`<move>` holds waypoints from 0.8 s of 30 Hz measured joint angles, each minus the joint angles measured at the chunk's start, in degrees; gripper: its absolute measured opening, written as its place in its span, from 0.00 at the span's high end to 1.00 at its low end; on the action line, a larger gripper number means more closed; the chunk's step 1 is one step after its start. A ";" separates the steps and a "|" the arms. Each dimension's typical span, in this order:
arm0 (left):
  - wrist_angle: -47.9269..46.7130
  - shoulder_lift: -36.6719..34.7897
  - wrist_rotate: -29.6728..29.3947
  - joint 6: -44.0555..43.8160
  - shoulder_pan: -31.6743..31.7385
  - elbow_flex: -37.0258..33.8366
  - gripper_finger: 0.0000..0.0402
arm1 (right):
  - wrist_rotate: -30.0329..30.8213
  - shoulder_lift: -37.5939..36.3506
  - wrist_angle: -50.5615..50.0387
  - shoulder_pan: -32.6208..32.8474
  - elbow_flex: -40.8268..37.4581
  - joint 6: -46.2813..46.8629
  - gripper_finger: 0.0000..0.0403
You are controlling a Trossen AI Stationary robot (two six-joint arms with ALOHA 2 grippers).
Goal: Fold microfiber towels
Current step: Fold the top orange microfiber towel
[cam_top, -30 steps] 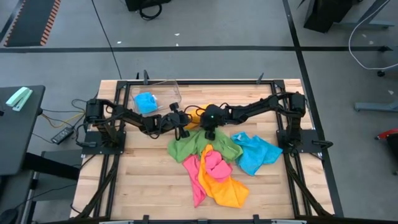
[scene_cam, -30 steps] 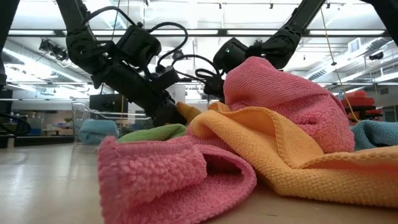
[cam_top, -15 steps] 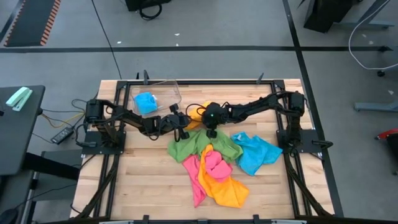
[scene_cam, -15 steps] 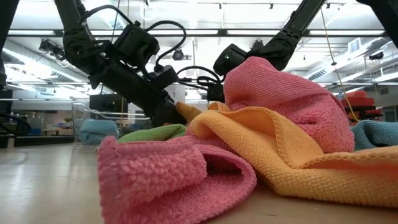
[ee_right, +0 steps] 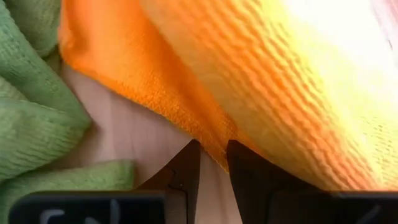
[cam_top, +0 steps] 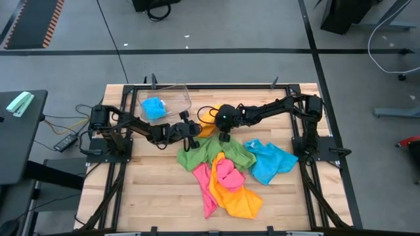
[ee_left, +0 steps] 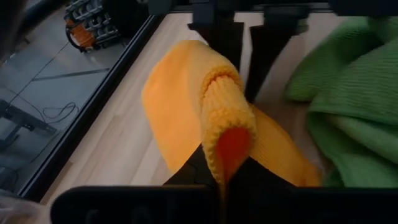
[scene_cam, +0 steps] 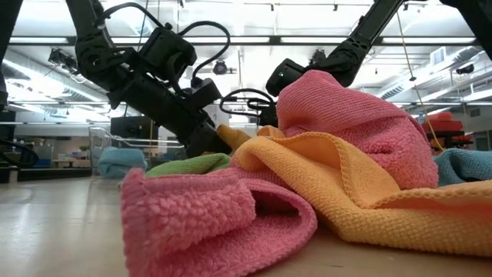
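Basically, left gripper (cam_top: 195, 131) clamped on a raised fold of the orange-yellow towel (cam_top: 209, 122), fold pinched right between its dark fingers (ee_left: 186, 177) in the left wrist view, rest of that cloth spread on the table (cam_top: 157, 190) just ahead of them. Right gripper (cam_top: 224, 136) directly opposite, on the far side of the same towel, its two fingertips (ee_right: 186, 168) slightly apart at that towel's edge in the right wrist view, bare wood just beneath. Both grippers close together, the gripped towel between them. Green towel (cam_top: 210, 153) crumpled just beside both grippers, on the front side, touching the held orange-yellow cloth. Beyond the green one, farther from the grippers, a pink towel (cam_top: 223, 172) piled with a second orange towel (cam_top: 239, 200), overlapping each other; same pile filling the foreground in the low view. Light blue towel (cam_top: 269, 160) on the right gripper's outer side, near the green one. Clear bin (cam_top: 164, 103) behind the left gripper, toward the back edge, with a blue folded towel (cam_top: 154, 108) inside.
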 joint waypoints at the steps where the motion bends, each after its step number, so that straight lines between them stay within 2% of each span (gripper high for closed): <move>1: -0.09 0.00 0.02 0.16 -0.02 0.00 0.97 | 0.00 -0.20 -0.02 -0.13 -0.04 -0.13 0.77; 8: -2.44 -0.02 0.20 0.27 -0.02 0.00 0.93 | -0.28 -0.38 0.04 -0.23 -0.13 -0.18 0.77; 16: -3.93 -0.02 4.37 0.05 -0.20 0.00 0.92 | -0.51 -0.38 0.28 -0.23 -0.20 -0.09 0.77; 19: -3.93 -0.02 5.36 0.00 -0.20 0.00 0.85 | -0.57 -0.38 0.32 -0.23 -0.20 0.05 0.77; 24: -3.78 -0.02 9.10 -1.54 -0.20 0.00 0.66 | -0.84 -0.38 0.59 -0.32 -0.20 0.71 0.77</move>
